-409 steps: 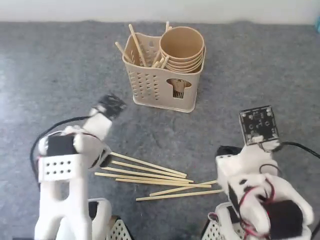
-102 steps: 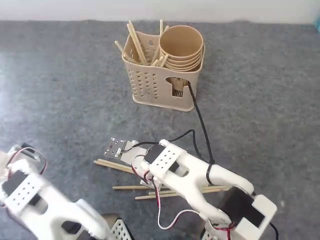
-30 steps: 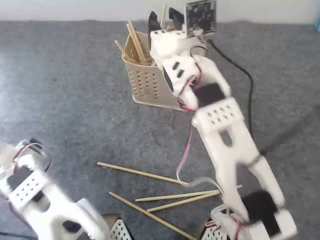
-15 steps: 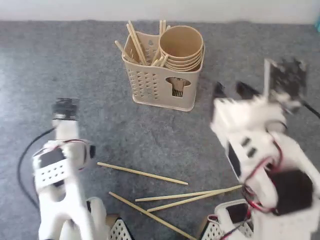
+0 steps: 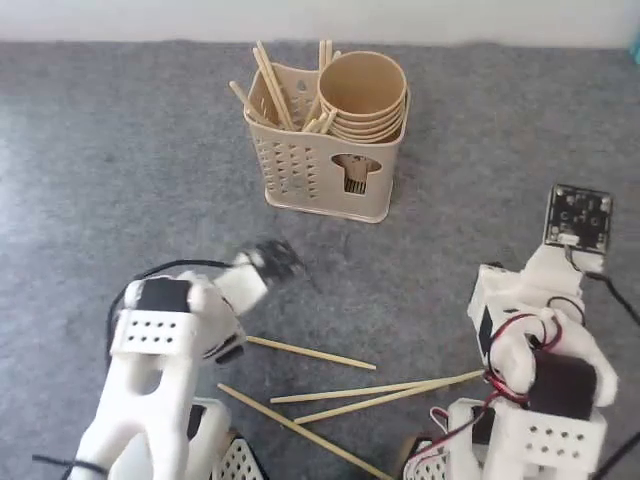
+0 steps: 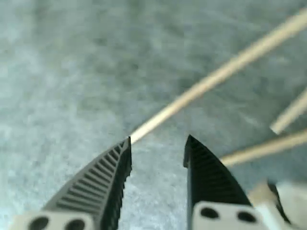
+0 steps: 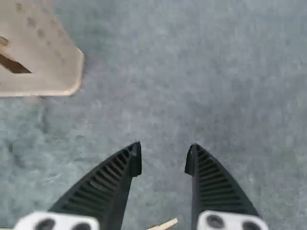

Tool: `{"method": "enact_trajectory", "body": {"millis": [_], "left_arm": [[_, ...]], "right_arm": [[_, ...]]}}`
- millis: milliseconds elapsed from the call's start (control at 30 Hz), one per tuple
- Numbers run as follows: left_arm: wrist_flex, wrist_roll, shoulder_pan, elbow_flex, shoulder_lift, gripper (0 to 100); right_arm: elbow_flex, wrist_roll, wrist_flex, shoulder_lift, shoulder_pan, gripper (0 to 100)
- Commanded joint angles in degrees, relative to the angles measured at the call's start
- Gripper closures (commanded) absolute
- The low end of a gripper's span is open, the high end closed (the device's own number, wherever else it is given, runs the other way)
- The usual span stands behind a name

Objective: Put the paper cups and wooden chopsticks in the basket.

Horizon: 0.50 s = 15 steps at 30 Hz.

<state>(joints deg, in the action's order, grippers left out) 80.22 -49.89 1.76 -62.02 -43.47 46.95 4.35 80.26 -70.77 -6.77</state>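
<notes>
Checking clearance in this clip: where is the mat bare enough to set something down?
Bare mat lies left of the basket, right of it, and in the strip between basket and loose chopsticks. Crowded: the near edge, where chopsticks lie between the left arm and right arm.

Materials and finish
Basket (image 5: 310,170): matt perforated plastic. Paper cups (image 5: 363,88): smooth, matt. Chopsticks (image 5: 310,353): bare pale wood. Table cover (image 5: 120,150): rough grey felt-like cloth.
</notes>
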Motion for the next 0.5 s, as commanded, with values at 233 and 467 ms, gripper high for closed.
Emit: {"method": "enact_trajectory", "body": {"millis": [233, 467], "left_arm": [[-1.7, -3.0, -15.9, 1.4, 0.3, 84], [-12.2, -2.9, -18.2, -5.8, 0.4, 84]], "right_arm": [[28.9, -0.5, -24.3, -3.6, -7.0, 83.3], [31.4, -0.5, -27.3, -3.6, -9.3, 83.3]]}}
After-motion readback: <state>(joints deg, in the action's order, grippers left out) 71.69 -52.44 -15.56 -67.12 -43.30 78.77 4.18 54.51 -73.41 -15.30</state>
